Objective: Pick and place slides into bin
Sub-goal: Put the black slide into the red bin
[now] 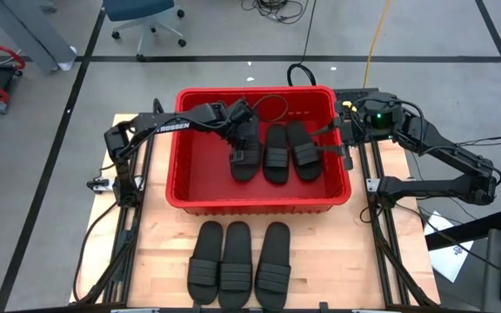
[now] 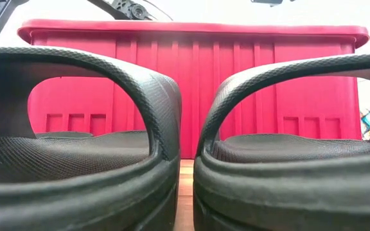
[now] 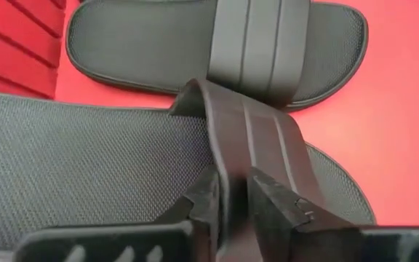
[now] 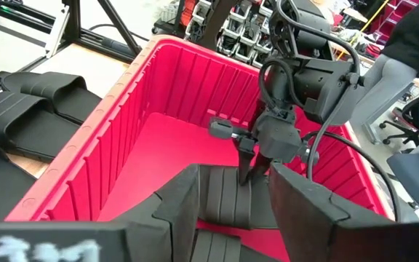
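From above, we see the left arm stretched across the far-left corner of the red bin [image 1: 259,203], its left tool [image 1: 243,130] lowered inside over the leftmost of three black slides [image 1: 244,158] lying there. In the left wrist view the tool's fingers [image 3: 208,198] straddle that slide's ribbed strap [image 3: 257,138], slightly parted; we cannot tell whether they grip it. The three slides in the bin lie side by side, long axes running from the near wall to the far wall. On the counter [image 1: 329,261] in front of the bin, three more slides [image 1: 238,263] lie parallel the same way. The right tool [image 1: 348,132] waits over the bin's right rim, fingers [image 4: 173,211] spread apart and holding nothing. In the low view, two near slides hide part of the bin.
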